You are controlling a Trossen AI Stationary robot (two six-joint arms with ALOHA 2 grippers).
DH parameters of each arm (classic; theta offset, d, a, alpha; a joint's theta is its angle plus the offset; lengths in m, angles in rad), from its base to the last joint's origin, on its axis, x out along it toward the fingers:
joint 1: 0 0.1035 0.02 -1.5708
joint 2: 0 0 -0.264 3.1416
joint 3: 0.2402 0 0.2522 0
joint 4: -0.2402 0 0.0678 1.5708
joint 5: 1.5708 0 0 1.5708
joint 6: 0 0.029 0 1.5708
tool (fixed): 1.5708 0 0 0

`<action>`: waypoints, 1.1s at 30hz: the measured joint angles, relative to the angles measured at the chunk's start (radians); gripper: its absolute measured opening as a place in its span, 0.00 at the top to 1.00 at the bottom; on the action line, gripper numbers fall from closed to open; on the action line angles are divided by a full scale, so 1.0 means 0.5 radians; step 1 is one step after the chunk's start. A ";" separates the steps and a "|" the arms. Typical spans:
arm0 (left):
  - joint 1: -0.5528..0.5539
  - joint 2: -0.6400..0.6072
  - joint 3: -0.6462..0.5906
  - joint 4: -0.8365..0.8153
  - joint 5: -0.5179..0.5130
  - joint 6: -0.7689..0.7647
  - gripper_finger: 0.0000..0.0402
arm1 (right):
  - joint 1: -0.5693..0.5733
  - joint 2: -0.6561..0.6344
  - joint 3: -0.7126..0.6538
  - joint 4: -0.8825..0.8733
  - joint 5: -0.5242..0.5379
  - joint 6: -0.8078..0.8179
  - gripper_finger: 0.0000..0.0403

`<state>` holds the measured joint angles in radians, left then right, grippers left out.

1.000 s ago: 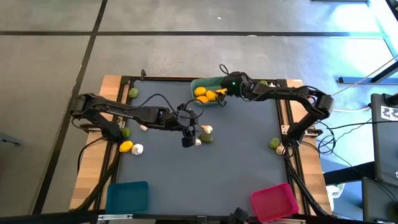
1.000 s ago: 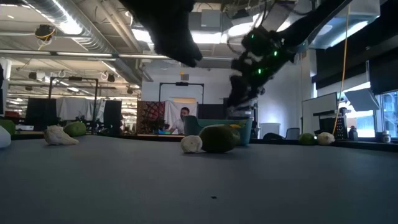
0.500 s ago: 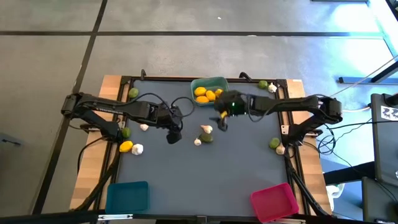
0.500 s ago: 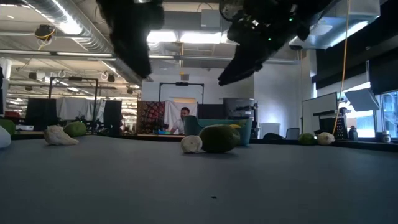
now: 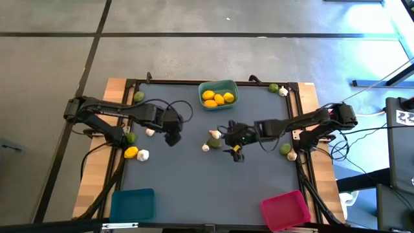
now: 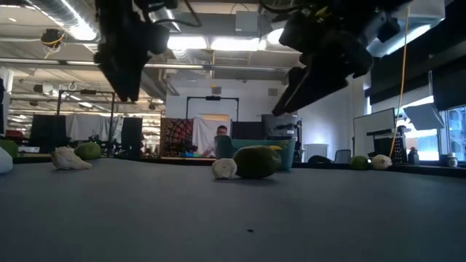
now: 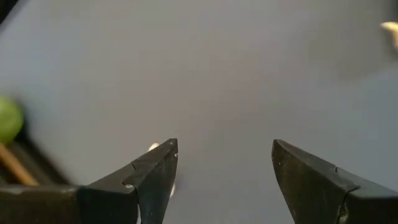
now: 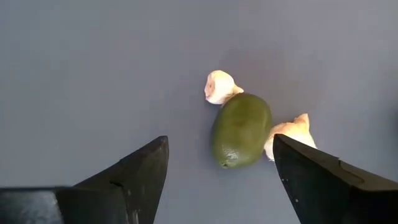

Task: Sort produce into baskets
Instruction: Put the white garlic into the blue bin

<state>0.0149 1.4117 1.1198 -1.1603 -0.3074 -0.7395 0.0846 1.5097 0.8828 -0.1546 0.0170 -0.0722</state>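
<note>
Big grey table (image 5: 213,178) w/ 3 baskets: blue one (image 5: 132,205) & pink one (image 5: 284,209) at near corners, teal one (image 5: 218,94) at far edge w/ 4 lemons (image 5: 218,98) in it. Left gripper (image 5: 172,138) up over the mat, fingers spread, holding nothing. Right gripper (image 5: 235,153) also spread wide, empty, just beside a lime (image 8: 241,130). That lime touches 2 garlic bulbs (image 8: 219,87). More produce sits by both side rails.

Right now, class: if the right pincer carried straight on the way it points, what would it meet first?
Probably the lime, lying ahead of the open right pincer with a garlic bulb touching it on either side; depth is hard to judge.
</note>
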 joint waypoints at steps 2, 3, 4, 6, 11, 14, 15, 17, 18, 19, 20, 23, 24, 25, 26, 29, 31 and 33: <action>0.027 0.000 0.000 -0.056 -0.001 -0.066 0.37 | 0.006 0.000 -0.014 0.023 0.000 0.035 0.29; 0.042 0.000 0.000 -0.077 -0.001 -0.093 0.37 | 0.006 0.000 -0.024 0.058 0.000 0.044 0.29; 0.057 0.000 0.000 -0.096 -0.001 -0.116 0.37 | 0.006 0.000 -0.036 0.094 -0.001 0.056 0.29; 0.090 0.000 -0.001 -0.136 -0.001 -0.160 0.37 | 0.006 0.000 -0.069 0.178 -0.006 0.069 0.29; 0.187 0.000 -0.116 -0.179 0.000 -0.233 0.37 | 0.006 0.000 -0.126 0.309 -0.019 0.078 0.29; 0.247 0.000 -0.222 -0.136 0.012 -0.193 0.37 | 0.006 0.000 -0.126 0.310 -0.019 0.082 0.29; 0.265 0.000 -0.259 -0.113 0.024 -0.190 0.37 | 0.006 0.000 -0.126 0.311 -0.019 0.082 0.29; 0.305 0.000 -0.327 -0.052 0.039 -0.182 0.37 | 0.003 0.000 -0.126 0.308 -0.019 0.082 0.29; 0.324 0.001 -0.354 -0.040 0.042 -0.172 0.37 | 0.000 0.000 -0.126 0.308 -0.019 0.080 0.29; 0.341 0.002 -0.380 -0.033 0.042 -0.158 0.37 | 0.000 0.000 -0.126 0.309 -0.019 0.078 0.29; 0.357 0.002 -0.410 -0.009 0.043 -0.141 0.37 | 0.000 0.000 -0.126 0.309 -0.019 0.077 0.29; 0.403 0.005 -0.493 0.076 0.054 -0.130 0.37 | 0.000 0.000 -0.126 0.314 -0.019 0.077 0.29; 0.420 0.005 -0.518 0.091 0.064 -0.117 0.37 | 0.000 0.000 -0.126 0.317 -0.019 0.076 0.29; 0.435 0.005 -0.543 0.120 0.075 -0.096 0.37 | 0.000 0.000 -0.126 0.318 -0.019 0.076 0.29; 0.448 0.005 -0.565 0.172 0.083 -0.083 0.37 | 0.000 0.000 -0.126 0.318 -0.019 0.076 0.29; 0.486 0.005 -0.634 0.273 0.110 -0.039 0.37 | 0.000 0.000 -0.126 0.323 -0.019 0.076 0.29; 0.512 0.005 -0.688 0.346 0.126 -0.015 0.37 | 0.000 0.000 -0.126 0.323 -0.019 0.076 0.29; 0.535 0.005 -0.742 0.394 0.126 0.004 0.37 | 0.000 0.000 -0.126 0.323 -0.019 0.076 0.29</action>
<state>0.2824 1.4143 0.7490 -0.9634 -0.2447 -0.7375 0.0845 1.5097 0.8196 0.0067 0.0074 -0.0343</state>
